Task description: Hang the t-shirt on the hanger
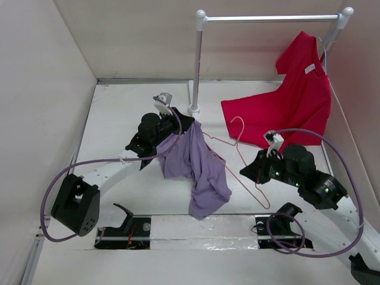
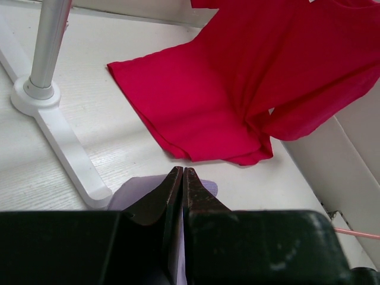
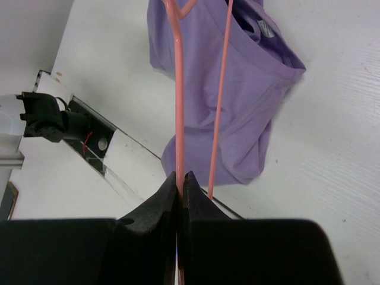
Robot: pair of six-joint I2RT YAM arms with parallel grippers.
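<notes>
The lavender t-shirt (image 1: 199,169) hangs from my left gripper (image 1: 185,123), which is shut on its cloth and holds it above the table; its lower end rests on the table. In the left wrist view a bit of lavender cloth (image 2: 127,191) shows behind the closed gripper (image 2: 183,170). The pink wire hanger (image 1: 234,155) is held by my right gripper (image 1: 252,172), shut on one of its wires. In the right wrist view the hanger (image 3: 177,101) runs from the gripper (image 3: 180,174) up over the t-shirt (image 3: 249,77), its far end at the shirt's neck.
A white rail stand (image 1: 199,65) stands at the back, its foot (image 2: 53,127) near my left gripper. A bright red t-shirt (image 1: 291,101) hangs from the rail and drapes onto the table at back right. Walls enclose the table on the left, back and right.
</notes>
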